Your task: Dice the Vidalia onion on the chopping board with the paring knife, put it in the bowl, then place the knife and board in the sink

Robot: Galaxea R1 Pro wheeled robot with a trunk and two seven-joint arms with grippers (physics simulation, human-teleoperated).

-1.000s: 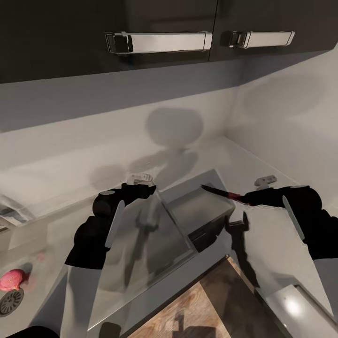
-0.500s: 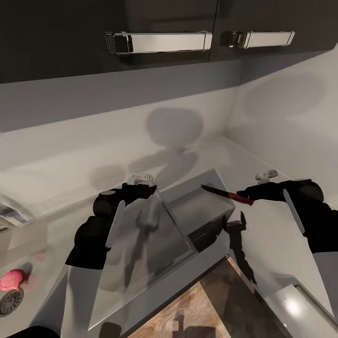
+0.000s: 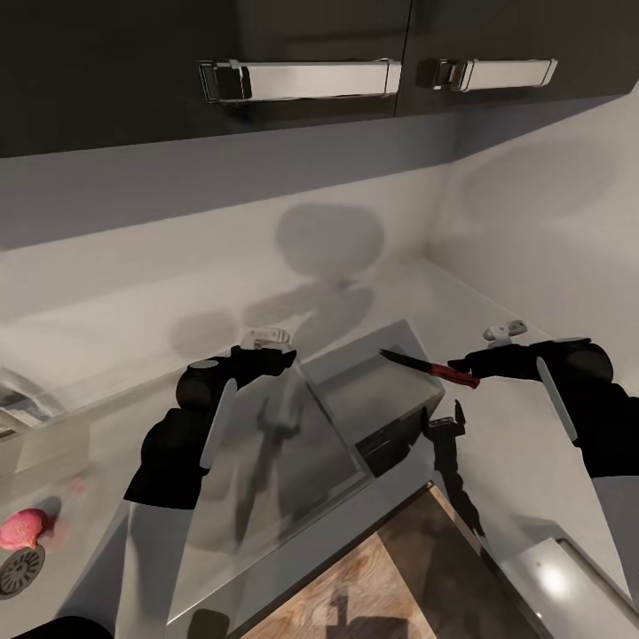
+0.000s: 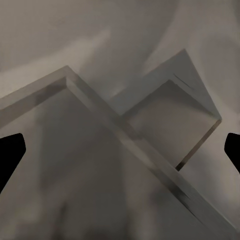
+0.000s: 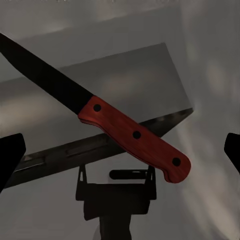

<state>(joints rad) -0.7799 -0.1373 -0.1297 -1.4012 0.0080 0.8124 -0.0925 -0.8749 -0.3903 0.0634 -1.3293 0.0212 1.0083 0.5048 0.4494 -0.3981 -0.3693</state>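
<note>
The knife (image 5: 112, 120) lies slantwise across the picture, its dark pointed blade running to one corner and its red handle (three dark rivets along it) toward the middle. The right tool's (image 5: 120, 162) black fingertips (image 5: 10, 157) stand wide apart at either edge. Beneath is a grey steel surface (image 5: 125, 75).

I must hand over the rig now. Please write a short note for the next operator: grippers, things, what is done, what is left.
Left gripper: jaws open, empty.
Right gripper: jaws open on either side of the paring knife, not closed on it.
Vidalia onion: whole, in the sink beside the drain.
Chopping board: bare.
Done: nothing yet.
Left: grasp knife, fetch onion, dice, fill bowl, put knife and board into sink.
</note>
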